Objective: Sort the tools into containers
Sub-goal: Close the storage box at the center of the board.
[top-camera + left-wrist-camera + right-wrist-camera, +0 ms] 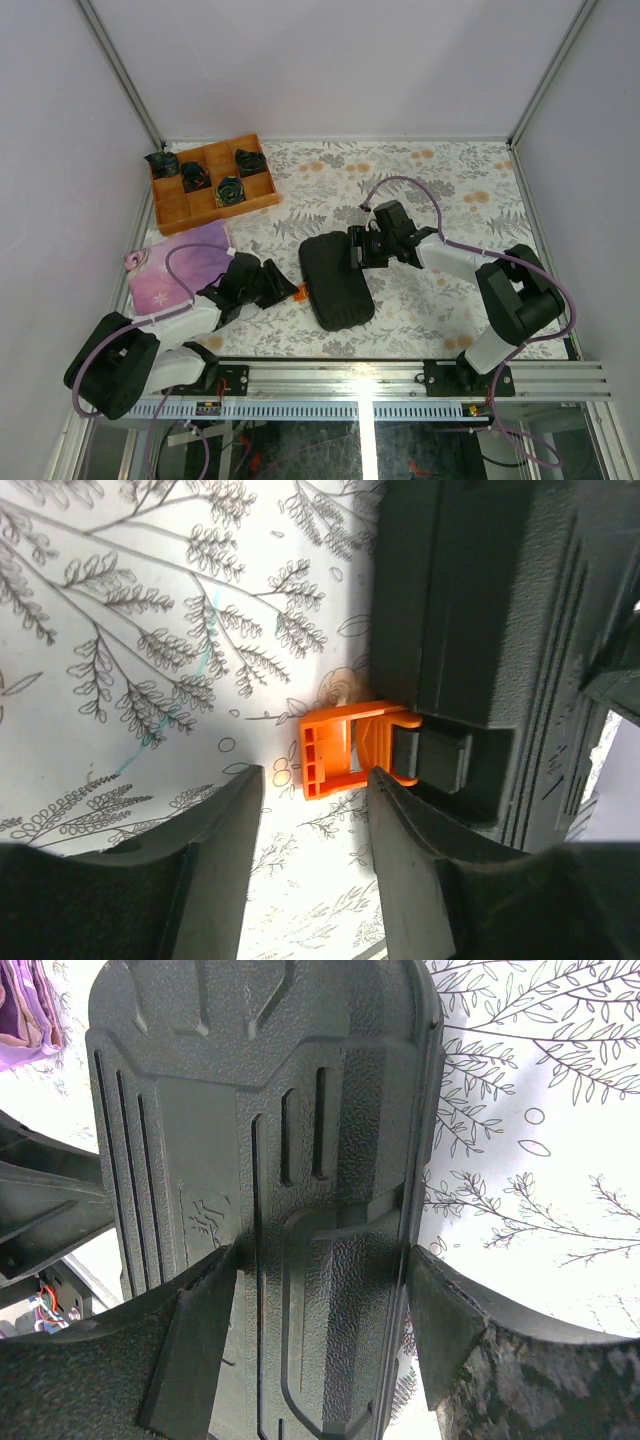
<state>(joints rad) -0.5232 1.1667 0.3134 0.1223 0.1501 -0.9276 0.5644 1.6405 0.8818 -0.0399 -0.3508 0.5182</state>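
Left gripper (313, 776): jaws part-open, one finger on each side of the orange latch (340, 748). There are small gaps on both sides, so nothing is held. The latch sticks out from the side edge of the black tool case (500, 620), flipped outward over the floral table cover (150, 630). The jaws are lined up on it because it is the only catch keeping the case closed. Judgement: the step in hand is unlatching.

Right gripper (320, 1257): jaws wide, gripping the case's ribbed lid at the opposite, far-right side. One finger (200, 1340) lies over the moulded top and the other sits just at the case's edge. This looks like a clamp rather than just bracing, most likely so the light case does not slide or turn while the latch is worked. Can't tell how hard it presses.

The case lies flat and closed mid-table between the two arms. No tools show in any view, so sorting has not started.

Further out, a purple pouch (175, 275) lies beside the left arm. The wooden divided tray (165, 213) sits at the far-left corner with dark coiled items in some compartments, too small to identify.
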